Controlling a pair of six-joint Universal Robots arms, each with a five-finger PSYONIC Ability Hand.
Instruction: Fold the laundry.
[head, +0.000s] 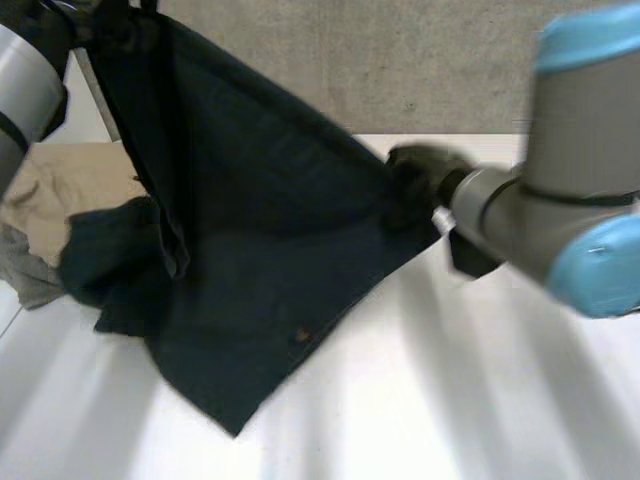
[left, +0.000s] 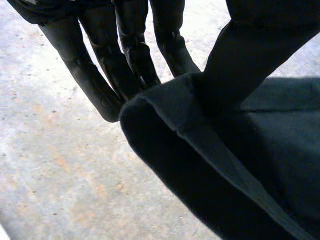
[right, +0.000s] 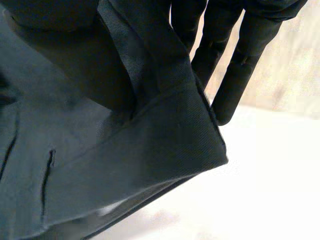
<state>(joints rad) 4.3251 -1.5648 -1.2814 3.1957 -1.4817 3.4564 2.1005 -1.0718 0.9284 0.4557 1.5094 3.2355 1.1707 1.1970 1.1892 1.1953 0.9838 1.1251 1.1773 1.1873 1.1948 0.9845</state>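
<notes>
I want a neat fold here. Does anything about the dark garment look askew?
Yes. The dark garment hangs slanted: the left hand pinches one corner high, the right hand pinches another corner lower, and its bottom lies bunched on the table beside the beige cloth.

Head cam looks down at the white table (head: 480, 420) from behind; wrist cams sit right up close, all three sharing the dark garment (head: 260, 260).
</notes>
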